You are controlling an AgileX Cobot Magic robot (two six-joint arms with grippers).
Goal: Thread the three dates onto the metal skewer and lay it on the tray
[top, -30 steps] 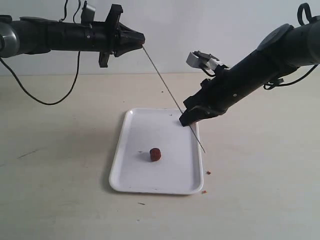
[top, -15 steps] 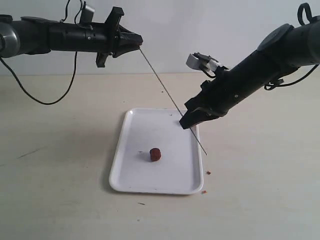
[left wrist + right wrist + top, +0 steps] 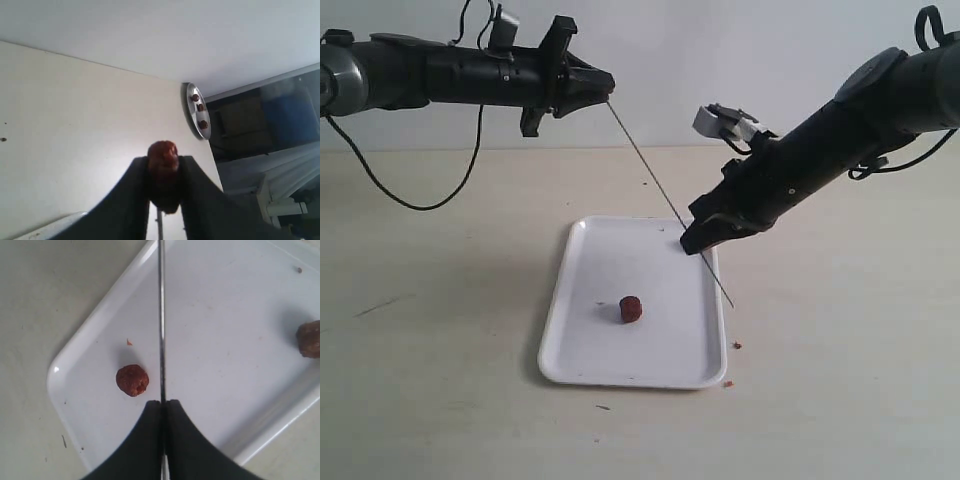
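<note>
**Exterior view**
- Left gripper [image 3: 604, 88]: high above the table [image 3: 440, 390], at 11 o'clock from the tray [image 3: 620, 258]. It is seen side-on, and what the fingertips clasp is hidden here.
- Metal skewer [image 3: 660, 185]: a thin grey rod slanting from the left gripper's tip down toward 5 o'clock. Its upper end is lost in those fingertips. Its lower tip lies just past the tray's 3 o'clock rim, and contact with the table cannot be made out.
- Right gripper [image 3: 688, 243]: at the tray's 1 o'clock corner, closed tight on the lower part of the metal skewer. It covers part of the tray behind it.
- Tray date [image 3: 631, 309]: one dark reddish-brown lump lying on the tray, slightly toward 6 o'clock from centre.
- Crumbs [image 3: 737, 345]: reddish specks on the table off the tray's 4 o'clock corner.

**Left wrist view**
- Left gripper [image 3: 163, 161]: fingers narrowed onto the gripped date [image 3: 163, 175], a glossy, wrinkled, reddish-brown lump bulging past the fingertips.
- Metal skewer [image 3: 158, 225]: shows between the fingers and runs up against this date. Whether it pierces the date cannot be told.
- Round pale disc [image 3: 198, 111]: carries three dark red blobs, far off and too small to identify.

**Right wrist view**
- Right gripper [image 3: 163, 402]: fingers pressed together on the metal skewer [image 3: 161, 320], which runs straight out from them over the tray [image 3: 225, 305].
- Whole date [image 3: 132, 380]: matte, rough and round, on the tray near a rounded corner, just beside the rod's line.
- Cut-off date [image 3: 310, 339]: on the tray, partly out of frame. Which of these two is the tray date cannot be told.
</note>
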